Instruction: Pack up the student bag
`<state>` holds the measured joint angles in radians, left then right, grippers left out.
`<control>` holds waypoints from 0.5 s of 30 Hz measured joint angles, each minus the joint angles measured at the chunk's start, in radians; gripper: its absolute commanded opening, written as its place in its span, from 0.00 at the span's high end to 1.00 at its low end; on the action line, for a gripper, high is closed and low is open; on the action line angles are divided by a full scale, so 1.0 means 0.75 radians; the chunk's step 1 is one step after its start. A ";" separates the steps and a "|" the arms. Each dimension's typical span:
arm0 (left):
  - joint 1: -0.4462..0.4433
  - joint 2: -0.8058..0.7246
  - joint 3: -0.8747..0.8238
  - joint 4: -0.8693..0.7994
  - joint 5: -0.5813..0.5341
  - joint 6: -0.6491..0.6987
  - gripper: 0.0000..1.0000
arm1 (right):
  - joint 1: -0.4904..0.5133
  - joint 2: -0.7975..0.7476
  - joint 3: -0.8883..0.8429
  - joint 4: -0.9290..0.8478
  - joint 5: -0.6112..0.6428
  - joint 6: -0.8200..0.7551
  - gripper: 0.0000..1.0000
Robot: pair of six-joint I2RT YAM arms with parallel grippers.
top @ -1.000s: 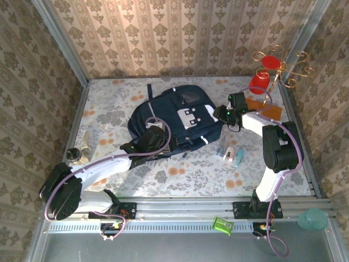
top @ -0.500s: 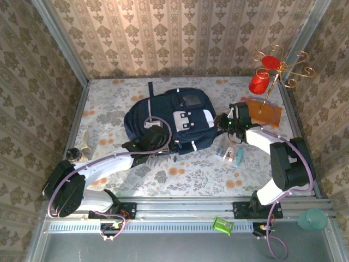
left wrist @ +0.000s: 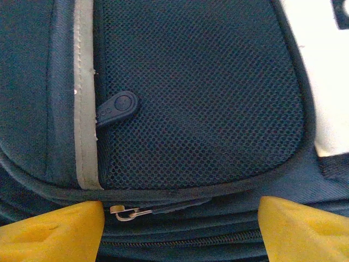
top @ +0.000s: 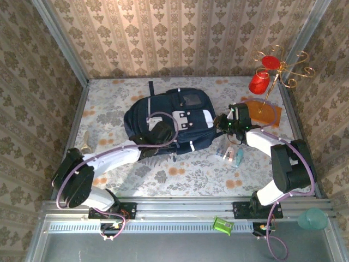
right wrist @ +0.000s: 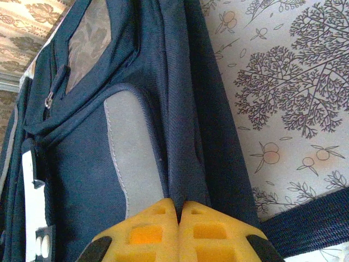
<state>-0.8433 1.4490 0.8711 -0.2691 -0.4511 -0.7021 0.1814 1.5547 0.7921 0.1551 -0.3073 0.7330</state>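
Note:
The student bag (top: 188, 112), dark navy with white studded patches, lies flat in the middle of the table. My left gripper (top: 157, 135) hovers over its near left side. In the left wrist view the left gripper (left wrist: 180, 232) is open, its yellow fingers (left wrist: 52, 232) spread wide over the bag's zipper seams. A metal zipper pull (left wrist: 126, 212) lies between them, untouched, below a mesh pocket (left wrist: 202, 93). My right gripper (top: 222, 121) is at the bag's right edge. Seen from the right wrist, the right gripper (right wrist: 179, 212) is shut on a fold of the bag's navy fabric (right wrist: 185, 136).
A gold wire stand with a red cup (top: 260, 83) rises from an orange mat (top: 271, 112) at the back right. Small pale and teal items (top: 232, 154) lie right of the bag. A light object (top: 85, 146) lies at the left edge. Patterned walls enclose the table.
The right gripper has closed on the bag's right edge. The left gripper has opened wider and slid further onto the bag. The bag has shifted a little to the left.

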 measured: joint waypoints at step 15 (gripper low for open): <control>0.003 0.067 -0.013 0.002 -0.209 0.037 0.17 | -0.002 0.000 0.000 -0.001 0.000 -0.006 0.97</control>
<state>-0.8410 1.4994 0.8616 -0.2680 -0.6075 -0.6743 0.1802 1.5547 0.7921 0.1543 -0.3073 0.7288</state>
